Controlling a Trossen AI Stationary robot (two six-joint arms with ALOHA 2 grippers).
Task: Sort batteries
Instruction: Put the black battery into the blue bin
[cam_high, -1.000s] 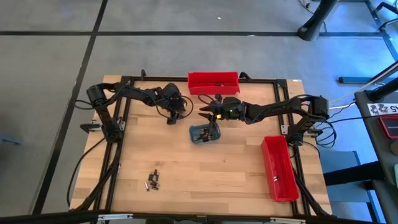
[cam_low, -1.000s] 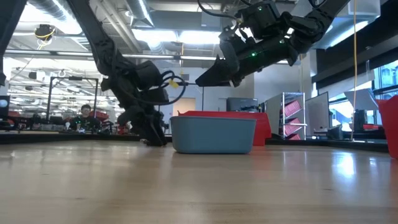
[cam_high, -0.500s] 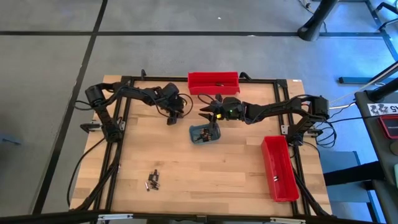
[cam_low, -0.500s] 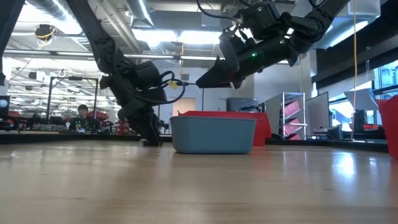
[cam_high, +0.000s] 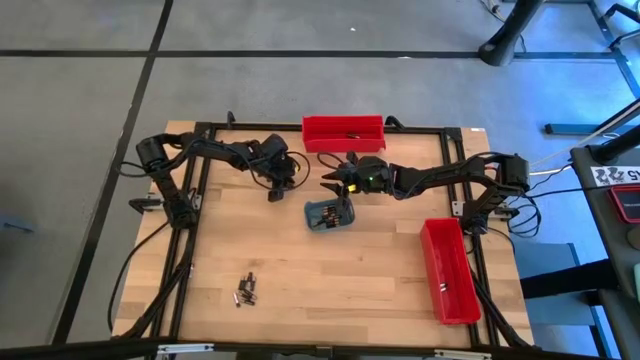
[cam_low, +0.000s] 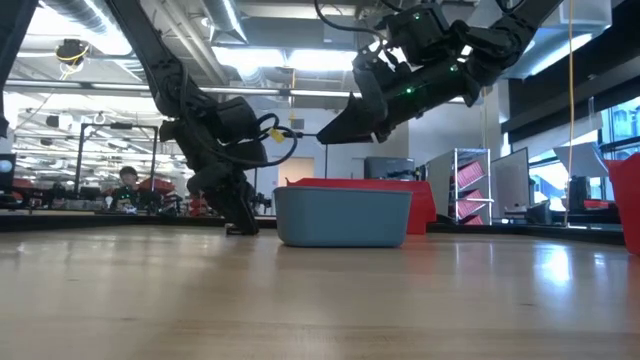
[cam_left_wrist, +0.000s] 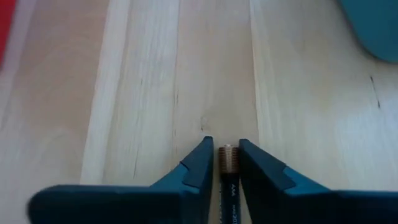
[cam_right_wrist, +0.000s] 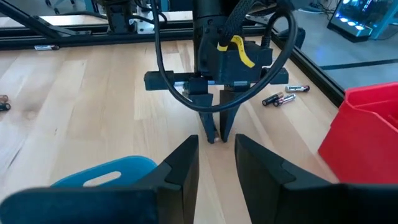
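Observation:
My left gripper (cam_high: 277, 193) (cam_low: 240, 228) is down at the tabletop, left of the grey-blue tray (cam_high: 330, 214) (cam_low: 342, 215), and is shut on one small dark battery (cam_left_wrist: 227, 180) with a copper end (cam_left_wrist: 227, 153). The right wrist view shows it from the front, with my left gripper (cam_right_wrist: 214, 134) narrow at the wood. My right gripper (cam_high: 335, 181) (cam_low: 335, 128) hangs open above the tray's far-left edge with nothing between its fingers. The tray holds several batteries (cam_high: 327, 213). My left gripper pinches the battery's two long sides (cam_left_wrist: 227, 174) between its two fingers (cam_left_wrist: 200, 165). The fingers slant down steeply from the table's left and lie along the battery, whose copper end sits between the tips. The battery lies on the wood.
One red bin (cam_high: 343, 131) stands at the far edge. Another red bin (cam_high: 450, 270) runs along the right edge. A few loose batteries (cam_high: 246, 290) lie near the front left, and a few more batteries (cam_right_wrist: 283, 96) lie beyond my left arm. Bare wood spans the table's middle and front.
My left gripper has rolled a little and settled slightly at the tabletop. Its fingers have drawn together around the battery. My right gripper has kept still above the tray.

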